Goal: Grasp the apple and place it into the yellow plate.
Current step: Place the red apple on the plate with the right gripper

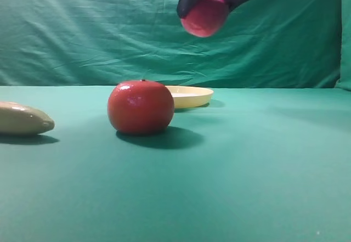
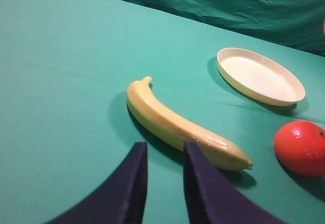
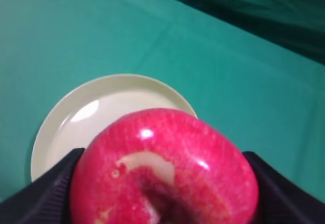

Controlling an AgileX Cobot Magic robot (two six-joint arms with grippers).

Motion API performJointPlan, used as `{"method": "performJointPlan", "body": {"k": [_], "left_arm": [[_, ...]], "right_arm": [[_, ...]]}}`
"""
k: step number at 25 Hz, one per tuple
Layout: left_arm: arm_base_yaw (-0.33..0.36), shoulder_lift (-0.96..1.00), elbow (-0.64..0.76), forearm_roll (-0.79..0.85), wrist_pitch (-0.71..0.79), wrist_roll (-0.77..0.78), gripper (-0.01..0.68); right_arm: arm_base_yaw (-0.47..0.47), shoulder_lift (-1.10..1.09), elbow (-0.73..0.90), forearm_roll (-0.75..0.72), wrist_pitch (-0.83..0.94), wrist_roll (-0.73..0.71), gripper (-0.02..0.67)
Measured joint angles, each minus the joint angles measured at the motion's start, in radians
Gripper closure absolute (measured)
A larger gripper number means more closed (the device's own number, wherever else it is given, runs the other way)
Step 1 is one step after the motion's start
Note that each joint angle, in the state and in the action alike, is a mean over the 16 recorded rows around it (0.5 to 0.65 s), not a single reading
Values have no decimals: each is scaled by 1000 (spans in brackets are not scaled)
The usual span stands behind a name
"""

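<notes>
Apple (image 1: 204, 16): glossy crimson fruit, held high above the table in the right gripper (image 1: 213, 1), jaws clenched on its two flanks; in the right wrist view it hangs over the near right part of the plate. Judged rigid, moderately heavy and slick-skinned; the round body offers no flat faces, so a grip across the widest girth looks safest, firm but not bruising.

Yellow plate (image 1: 193, 95): shallow, low-rimmed, bare, resting far on the cloth, below and slightly left of the apple.

Left gripper (image 2: 163, 183): low over the table, jaws nearly closed with a narrow gap, grasping nothing.

Orange-red fruit (image 1: 141, 107): near centre, in front of the plate.

Banana (image 2: 180, 126): lying at left, just beyond the left gripper.

Green cloth (image 1: 263, 170): covers table and backdrop.
</notes>
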Motion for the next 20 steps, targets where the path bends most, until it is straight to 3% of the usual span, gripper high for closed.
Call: {"method": "performJointPlan", "body": {"k": [14,17,20], "left_arm": [[0,0,0,0,0,0,516],[0,0,0,0,0,0,516],[0,0,0,0,0,0,516]], "right_arm": [[19,13,-6,-10,6,-34,30],[18,-38,-6,-20,52,-40,67],[18,-114,-6,-30,120,-44,169]]}}
